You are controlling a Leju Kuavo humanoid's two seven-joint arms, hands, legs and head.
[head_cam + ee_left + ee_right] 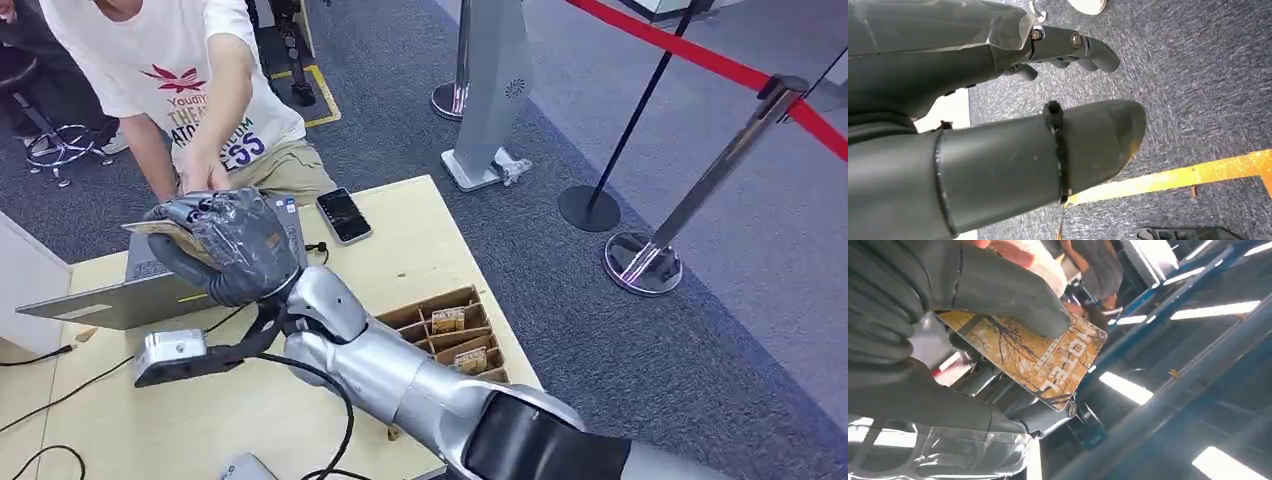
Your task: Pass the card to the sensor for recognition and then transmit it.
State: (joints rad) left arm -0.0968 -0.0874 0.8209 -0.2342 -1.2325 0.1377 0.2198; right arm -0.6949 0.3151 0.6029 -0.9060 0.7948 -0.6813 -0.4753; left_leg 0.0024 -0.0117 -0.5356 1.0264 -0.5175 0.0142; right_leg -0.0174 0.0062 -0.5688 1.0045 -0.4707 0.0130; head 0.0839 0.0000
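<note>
A pale wooden surface [420,250] stood on grey carpet [600,330]. On it lay a black phone [344,215] near the far edge, an open grey laptop [120,300], a small silver box [172,352] with black cables [60,398], and a divided wooden tray [440,305] holding cards.

Golden tree-printed card [1038,357], gripped in right hand [923,315], tilted

Head view: the right robot hand [225,245] covers most of the yellow-brown patterned card [165,232], only one edge showing. The open grey laptop [120,295] is partly hidden behind it. The person in the white printed T-shirt [175,70] is cut off by the top edge.
</note>
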